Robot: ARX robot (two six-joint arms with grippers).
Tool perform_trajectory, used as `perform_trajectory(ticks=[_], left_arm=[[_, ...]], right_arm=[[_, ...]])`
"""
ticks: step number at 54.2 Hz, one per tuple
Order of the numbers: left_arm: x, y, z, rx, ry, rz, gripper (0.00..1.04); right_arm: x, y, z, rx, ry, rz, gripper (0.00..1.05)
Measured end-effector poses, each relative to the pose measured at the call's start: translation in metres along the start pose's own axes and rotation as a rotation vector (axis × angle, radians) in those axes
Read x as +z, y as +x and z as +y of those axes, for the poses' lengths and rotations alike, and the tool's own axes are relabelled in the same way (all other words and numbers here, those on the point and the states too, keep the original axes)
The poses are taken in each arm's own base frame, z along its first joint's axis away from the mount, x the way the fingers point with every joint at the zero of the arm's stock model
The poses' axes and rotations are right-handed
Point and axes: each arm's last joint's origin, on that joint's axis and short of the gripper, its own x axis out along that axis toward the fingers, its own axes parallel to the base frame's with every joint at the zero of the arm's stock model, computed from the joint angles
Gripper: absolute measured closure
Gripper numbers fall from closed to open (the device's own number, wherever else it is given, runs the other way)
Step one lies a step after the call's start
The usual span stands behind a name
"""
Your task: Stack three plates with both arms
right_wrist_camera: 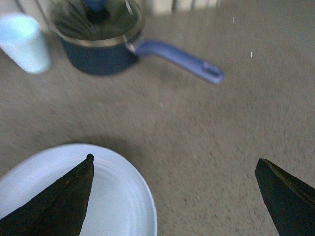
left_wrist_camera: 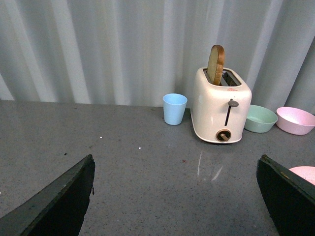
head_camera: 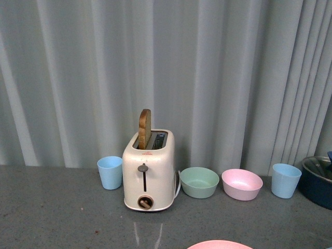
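The pink plate shows only as a rim at the front view's bottom edge; a sliver of it also shows in the left wrist view, beside one finger. The light blue plate lies on the counter in the right wrist view, with one finger over it. The cream-beige plate is out of view. My left gripper is open and empty above bare grey counter. My right gripper is open and empty, its gap over bare counter beside the blue plate's rim. Neither arm shows in the front view.
A cream toaster with a slice of toast stands mid-counter, a light blue cup to its left. A green bowl, a pink bowl and another blue cup stand to its right. A dark blue lidded saucepan sits far right. A curtain hangs behind.
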Motion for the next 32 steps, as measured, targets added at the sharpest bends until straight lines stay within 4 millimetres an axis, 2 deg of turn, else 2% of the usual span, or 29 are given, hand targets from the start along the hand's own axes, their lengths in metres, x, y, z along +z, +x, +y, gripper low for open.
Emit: perform_trajectory(ticks=[5, 11, 17, 32], left_arm=[[0.0, 0.0, 0.0, 0.0, 0.0, 0.0, 0.07], [0.0, 0.0, 0.0, 0.0, 0.0, 0.0, 0.07], [0.0, 0.0, 0.0, 0.0, 0.0, 0.0, 0.07], [0.0, 0.0, 0.0, 0.0, 0.0, 0.0, 0.07]], right_arm=[[-0.016, 0.037, -0.015, -0.004, -0.017, 0.161, 0.07], [-0.038, 0.058, -0.021, 0.027, -0.072, 0.281, 0.07], [-0.052, 0.069, -0.021, 0.068, -0.114, 0.325, 0.07], [-0.069, 0.085, -0.018, 0.129, -0.114, 0.334, 0.07]])
